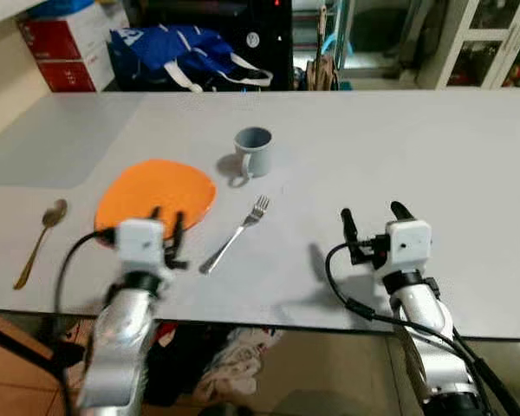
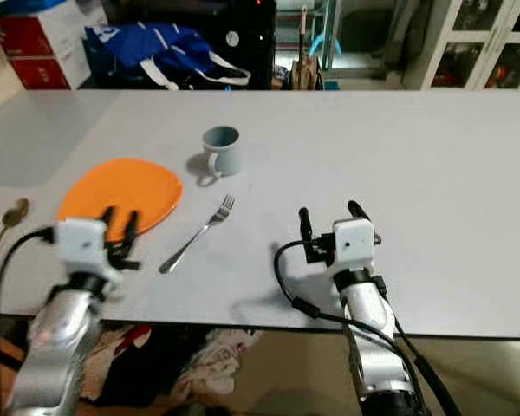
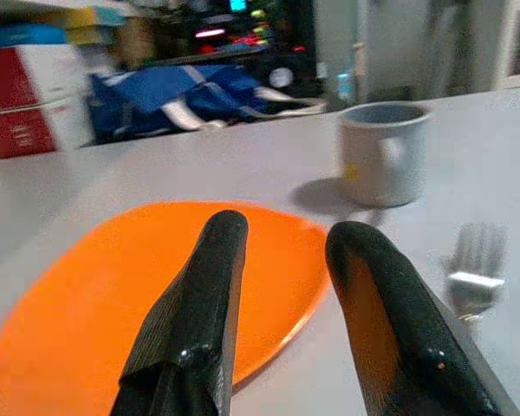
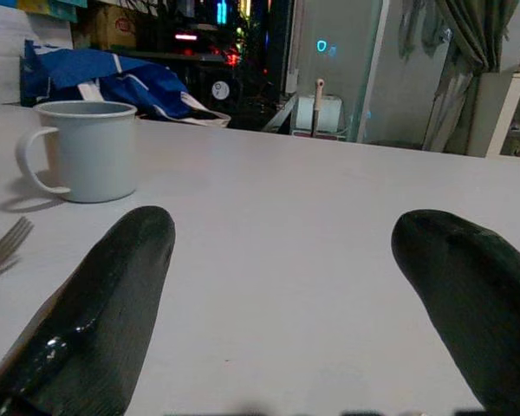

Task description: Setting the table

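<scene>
the surface (image 1: 433,147) is a plain pale grey-white, no pattern on it. the plate (image 1: 156,195) is flat bright orange. the mug (image 1: 253,152) is a dull blue-grey. the fork (image 1: 236,234) is silver, the spoon (image 1: 40,241) a brassy gold. both arms are silver with white wrist blocks and glossy black fingers (image 3: 195,321). behind, a bag (image 1: 178,52) in royal blue with white straps, and boxes (image 1: 69,48) in red and white.

A lived-in home dining room: white tabletop (image 1: 399,147) with plate (image 1: 156,192), mug (image 1: 254,151), cutlery; a blue bag (image 1: 178,52), red-and-white boxes (image 1: 69,43), glass-door cabinet (image 1: 494,43) behind
</scene>
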Controlling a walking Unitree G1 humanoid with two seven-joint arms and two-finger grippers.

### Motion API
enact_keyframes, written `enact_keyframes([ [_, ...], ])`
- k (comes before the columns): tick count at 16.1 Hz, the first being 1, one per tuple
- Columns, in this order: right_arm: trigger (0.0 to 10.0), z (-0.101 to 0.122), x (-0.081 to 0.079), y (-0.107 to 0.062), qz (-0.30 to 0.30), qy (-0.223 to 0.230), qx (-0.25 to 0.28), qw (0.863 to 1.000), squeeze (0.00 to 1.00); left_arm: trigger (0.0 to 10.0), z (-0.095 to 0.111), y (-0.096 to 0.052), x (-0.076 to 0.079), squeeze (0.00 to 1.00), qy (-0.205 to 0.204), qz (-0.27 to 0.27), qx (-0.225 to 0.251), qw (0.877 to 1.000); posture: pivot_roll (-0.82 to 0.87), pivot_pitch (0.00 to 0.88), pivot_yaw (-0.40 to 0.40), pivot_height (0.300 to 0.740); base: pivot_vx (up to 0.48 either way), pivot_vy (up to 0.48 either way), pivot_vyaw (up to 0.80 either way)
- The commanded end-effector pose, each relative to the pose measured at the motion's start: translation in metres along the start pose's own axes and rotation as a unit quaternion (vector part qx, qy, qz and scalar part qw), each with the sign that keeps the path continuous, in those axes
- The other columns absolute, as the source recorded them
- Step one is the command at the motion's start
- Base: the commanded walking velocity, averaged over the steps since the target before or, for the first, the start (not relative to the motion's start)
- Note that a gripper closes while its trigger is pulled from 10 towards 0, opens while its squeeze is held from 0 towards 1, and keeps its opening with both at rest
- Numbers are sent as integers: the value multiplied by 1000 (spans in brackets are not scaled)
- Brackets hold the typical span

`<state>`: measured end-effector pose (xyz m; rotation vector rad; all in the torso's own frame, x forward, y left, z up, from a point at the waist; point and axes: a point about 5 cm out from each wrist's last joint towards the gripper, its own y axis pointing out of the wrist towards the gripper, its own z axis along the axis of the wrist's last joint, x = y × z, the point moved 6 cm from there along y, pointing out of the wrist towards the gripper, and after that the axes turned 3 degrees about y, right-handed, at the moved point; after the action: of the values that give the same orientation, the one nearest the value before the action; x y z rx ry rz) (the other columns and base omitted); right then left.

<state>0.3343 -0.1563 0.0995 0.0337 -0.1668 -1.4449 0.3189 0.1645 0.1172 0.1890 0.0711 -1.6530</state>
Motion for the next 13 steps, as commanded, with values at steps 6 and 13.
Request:
enact_keyframes([
  [6, 10000, 3, -6, -6, 11, -4, 7, 1000, 0, 10000, 11, 14, 2, 0, 6, -10, -2, 1000, -153, 0, 89, 722, 0, 472, 0],
  [13, 10000, 1, -9, -11, 19, -5, 1, 1000, 0, 10000, 12, 17, 14, 0, 7, -20, -15, 1000, -157, 0, 92, 722, 128, 65, 0],
])
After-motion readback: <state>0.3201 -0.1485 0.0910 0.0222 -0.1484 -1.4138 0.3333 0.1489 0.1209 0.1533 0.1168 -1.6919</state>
